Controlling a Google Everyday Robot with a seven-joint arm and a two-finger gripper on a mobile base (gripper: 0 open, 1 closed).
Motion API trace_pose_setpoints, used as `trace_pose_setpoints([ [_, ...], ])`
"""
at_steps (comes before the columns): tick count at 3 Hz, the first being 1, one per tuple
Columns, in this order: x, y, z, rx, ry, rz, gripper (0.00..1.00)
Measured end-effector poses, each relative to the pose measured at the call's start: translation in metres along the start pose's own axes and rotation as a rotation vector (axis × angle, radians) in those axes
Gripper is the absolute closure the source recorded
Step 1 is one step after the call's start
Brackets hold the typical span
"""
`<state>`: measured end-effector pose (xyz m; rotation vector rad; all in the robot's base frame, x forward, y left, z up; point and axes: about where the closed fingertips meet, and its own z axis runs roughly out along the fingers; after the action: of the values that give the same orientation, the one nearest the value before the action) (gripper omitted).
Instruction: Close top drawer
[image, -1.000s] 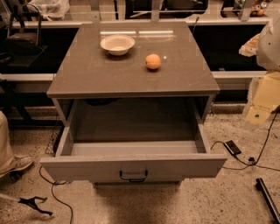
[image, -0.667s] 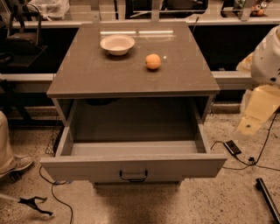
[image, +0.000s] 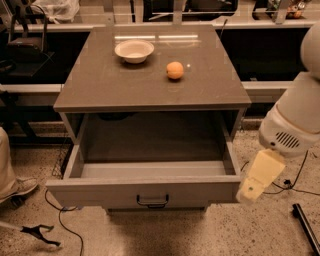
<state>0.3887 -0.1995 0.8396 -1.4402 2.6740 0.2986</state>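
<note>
At the far left edge a person's pale trouser leg and shoe (image: 11, 182) rest on the speckled floor (image: 200, 235). A black forked implement (image: 35, 232) and a thin black cable (image: 62, 220) lie near the cabinet's left foot. The wide, deep grey top drawer (image: 100, 192) stands pulled fully out toward the camera, with nothing visible inside it. Its small dark metal handle (image: 152, 201) sits at the middle of the flat front panel. Above it the grey-brown surface (image: 100, 85) carries a round white bowl (image: 134, 50) toward the back and, to its right and apart from it, a small orange fruit (image: 174, 70). The change is on the right. The robot's white arm (image: 295, 120), which a second ago hung higher and further right, has swung down and inward. The cream-coloured tool (image: 250, 189) now sits at the right end of the drawer front, touching or nearly so; whether it is open or closed cannot be told. The drawer itself has not moved. I judge the approach still under way and the push not yet begun. Pressing at the corner rather than the middle could skew the drawer on its runners. A dark rod (image: 306, 227) lies on the floor at the far right, and a long pale ledge (image: 272, 90) with dark recesses runs behind the cabinet.
</note>
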Motion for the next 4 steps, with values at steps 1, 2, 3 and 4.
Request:
trace_pose_setpoints([
  [1,0.015,0.020,0.039,-0.082,0.028,0.103,0.00],
  [2,0.019,0.039,0.086,-0.173,0.047,0.174,0.17],
  [3,0.023,0.050,0.135,-0.228,0.067,0.247,0.41],
  [4,0.027,0.048,0.184,-0.220,0.065,0.365,0.64],
])
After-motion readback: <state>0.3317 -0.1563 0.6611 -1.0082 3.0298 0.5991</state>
